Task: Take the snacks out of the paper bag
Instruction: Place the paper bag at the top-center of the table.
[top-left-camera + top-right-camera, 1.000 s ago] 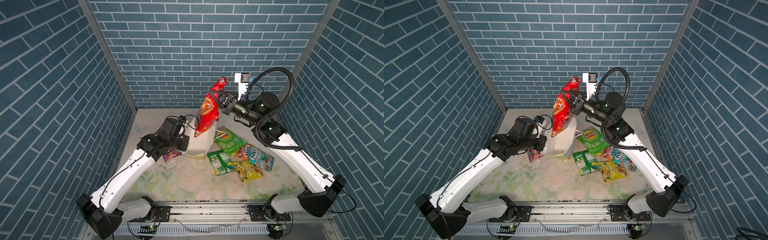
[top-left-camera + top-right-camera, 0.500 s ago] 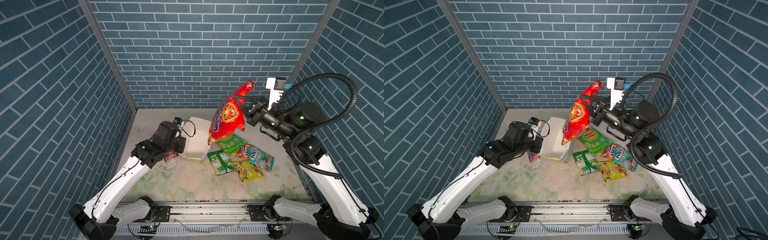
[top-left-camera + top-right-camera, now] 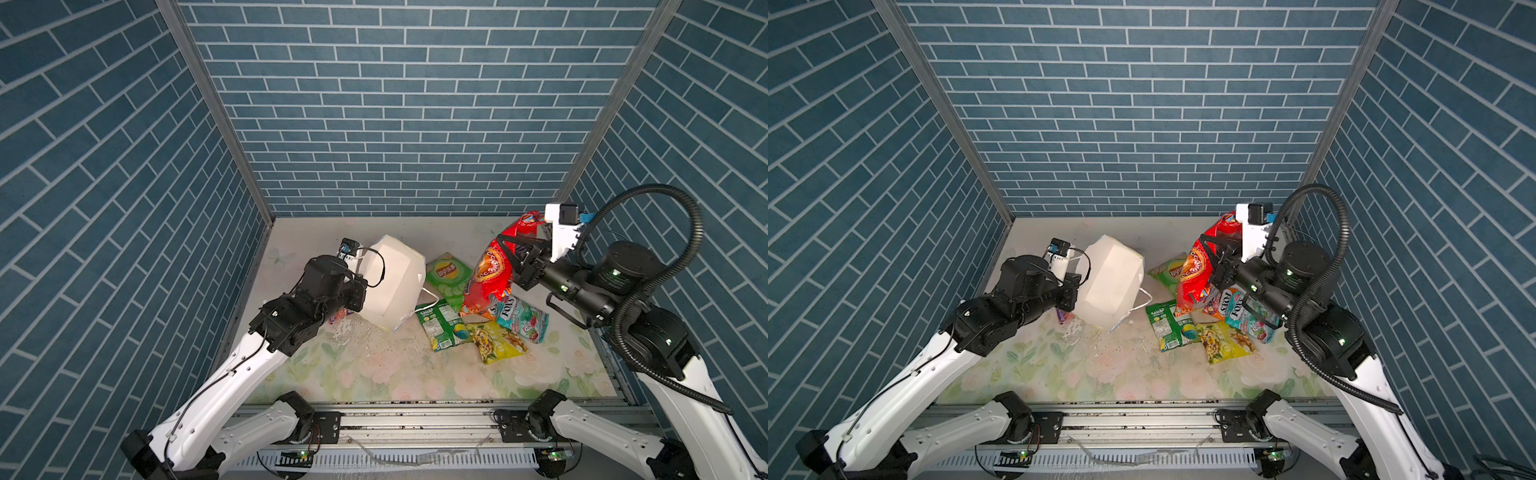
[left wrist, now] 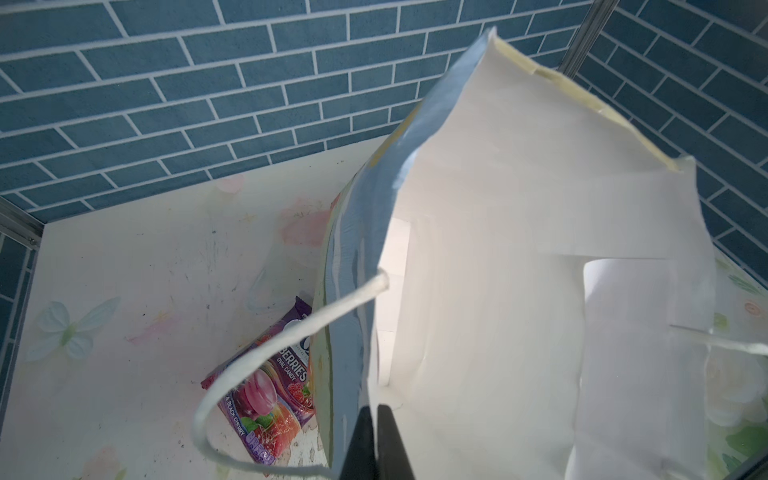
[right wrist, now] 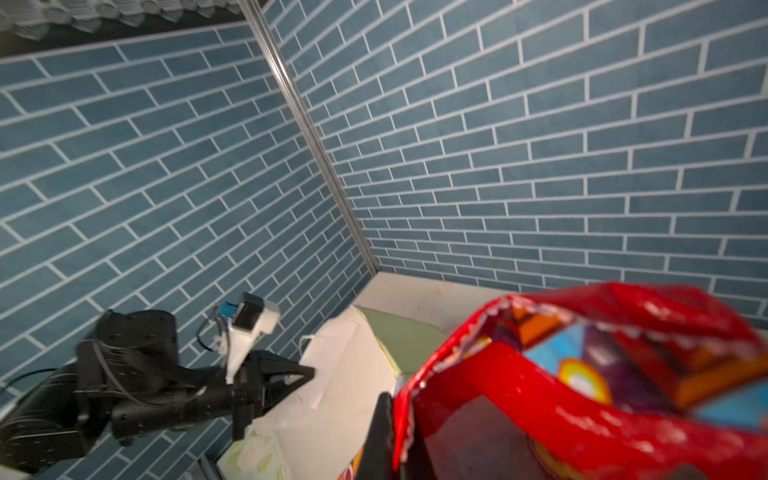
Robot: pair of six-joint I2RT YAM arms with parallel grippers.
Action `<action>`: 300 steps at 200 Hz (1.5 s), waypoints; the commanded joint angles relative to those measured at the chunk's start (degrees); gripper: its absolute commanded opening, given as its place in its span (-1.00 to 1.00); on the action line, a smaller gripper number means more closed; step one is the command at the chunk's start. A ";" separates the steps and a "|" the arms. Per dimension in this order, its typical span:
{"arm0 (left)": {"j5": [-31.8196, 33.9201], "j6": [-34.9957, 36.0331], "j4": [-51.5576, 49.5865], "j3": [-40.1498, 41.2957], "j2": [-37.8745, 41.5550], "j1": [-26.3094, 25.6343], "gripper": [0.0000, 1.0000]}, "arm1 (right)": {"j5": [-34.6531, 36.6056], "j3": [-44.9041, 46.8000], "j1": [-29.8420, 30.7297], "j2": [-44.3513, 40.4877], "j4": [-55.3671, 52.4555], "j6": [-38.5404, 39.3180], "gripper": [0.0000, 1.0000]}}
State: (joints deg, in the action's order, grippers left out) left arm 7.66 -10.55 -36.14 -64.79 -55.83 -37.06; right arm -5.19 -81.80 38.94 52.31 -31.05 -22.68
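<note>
The right jaws are clenched on the crimped top of the red cookie bag (image 3: 484,276), which hangs upright at right of centre in both top views. Its lower end covers part of the packets beneath, and whether it touches them cannot be told. In the right wrist view the bag (image 5: 582,395) is blurred and cut off by the lower and right edges, with only one black finger (image 5: 380,436) showing. The left jaws are shut on the rim of the paper bag (image 3: 395,286), which leans at centre frame. The left wrist view looks into its white inside (image 4: 519,249), and the fingers (image 4: 390,444) are cut off at the bottom edge. A white cord handle (image 4: 266,357) loops over the purple candy packet (image 4: 270,399) lying on the worktop (image 3: 374,374) just beside the bag; in the top views the left arm hides nearly all of that packet. Right of the bag lie the green Lay's chips (image 3: 446,274), small green packet (image 3: 440,328), yellow packet (image 3: 494,340) and teal Fox's packet (image 3: 523,320), overlapping. The orange packet (image 3: 1219,301) is mostly hidden behind the red bag.
</note>
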 commanded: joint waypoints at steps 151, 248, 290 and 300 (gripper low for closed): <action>-4.05 -8.13 -6.15 -14.33 -11.81 4.01 -0.86 | -30.59 16.62 0.00 7.37 4.66 -15.48 -1.00; -6.44 -12.85 2.25 -13.74 -15.16 6.22 -0.86 | -42.01 19.37 3.77 20.21 19.69 -20.57 -1.00; -6.87 -15.81 8.04 -11.95 -15.72 7.55 -0.86 | -42.35 19.17 4.82 21.51 20.15 -20.57 -1.00; -6.83 -16.64 9.34 -11.06 -15.80 7.97 -0.86 | -42.11 19.63 4.84 21.26 19.75 -20.64 -1.00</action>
State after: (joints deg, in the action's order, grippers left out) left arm 1.23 -24.53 -32.25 -77.54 -71.33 -30.24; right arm -43.09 -59.92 43.31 75.35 -18.26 -41.78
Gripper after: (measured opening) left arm 0.070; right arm 0.041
